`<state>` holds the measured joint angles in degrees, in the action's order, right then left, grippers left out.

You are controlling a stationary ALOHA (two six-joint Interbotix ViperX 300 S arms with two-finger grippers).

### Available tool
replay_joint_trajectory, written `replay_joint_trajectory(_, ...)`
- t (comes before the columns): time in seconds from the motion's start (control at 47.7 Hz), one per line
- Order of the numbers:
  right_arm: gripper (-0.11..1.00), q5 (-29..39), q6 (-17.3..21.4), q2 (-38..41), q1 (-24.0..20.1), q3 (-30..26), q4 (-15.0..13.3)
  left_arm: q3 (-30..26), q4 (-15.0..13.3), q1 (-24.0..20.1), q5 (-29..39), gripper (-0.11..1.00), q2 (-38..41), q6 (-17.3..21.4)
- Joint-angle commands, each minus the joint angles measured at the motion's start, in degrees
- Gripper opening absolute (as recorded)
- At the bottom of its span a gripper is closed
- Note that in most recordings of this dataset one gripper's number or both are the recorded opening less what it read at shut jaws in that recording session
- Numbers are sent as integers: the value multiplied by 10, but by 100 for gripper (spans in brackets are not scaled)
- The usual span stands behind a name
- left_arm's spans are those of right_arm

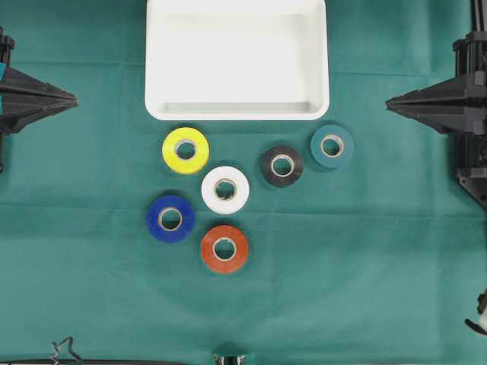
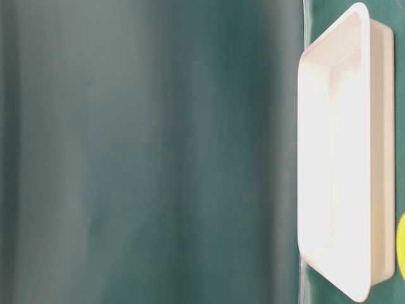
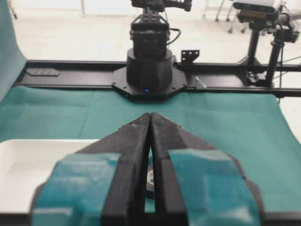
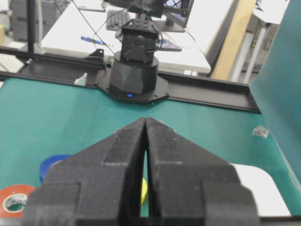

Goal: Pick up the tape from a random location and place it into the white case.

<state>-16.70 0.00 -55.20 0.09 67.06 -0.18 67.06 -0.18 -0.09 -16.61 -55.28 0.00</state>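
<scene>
A green cloth covers the table. The white case lies at the top centre with nothing inside it. Below it 6 tape rolls lie flat, all apart from one another. The yellow roll sits just below the case's lower left corner. The teal roll and the black roll lie side by side below its lower right corner. The white roll is in the middle, with the blue roll to its lower left and the red roll below it. The left gripper and right gripper point inward from the edges, jaws apparently pressed together, holding nothing.
</scene>
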Motion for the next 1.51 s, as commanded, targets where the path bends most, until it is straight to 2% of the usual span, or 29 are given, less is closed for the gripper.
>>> replay_joint_trajectory(0.0,0,1,4,9,1,-2,3,-12,-1,9,32,1,18,-2)
replay_joint_trajectory(0.252,0,50,8,13,1,-13,3,-17,-2,9,47,1,32,-2)
replay_joint_trajectory(0.587,0,45,7,13,2,-21,3,-21,-1,6,50,2,20,-1)
replay_joint_trajectory(0.692,0,51,8,13,1,-21,3,-21,-1,6,53,14,19,1)
replay_joint_trajectory(0.776,1,54,8,13,1,-22,3,-21,-1,7,53,36,20,0)
replay_joint_trajectory(0.818,4,56,8,11,1,-23,3,-20,-1,6,54,48,22,0)
replay_joint_trajectory(0.86,13,59,9,11,2,-25,3,-21,-1,7,54,60,23,0)
replay_joint_trajectory(0.985,50,63,9,13,2,-29,4,-21,-1,7,58,92,24,-1)
replay_joint_trajectory(1.048,68,67,8,14,2,-31,4,-21,-1,7,60,99,24,-1)
replay_joint_trajectory(1.153,90,69,8,19,2,-33,4,-21,-1,7,62,99,23,-1)
replay_joint_trajectory(1.488,92,76,8,19,2,-33,4,-21,-1,7,62,99,19,-1)
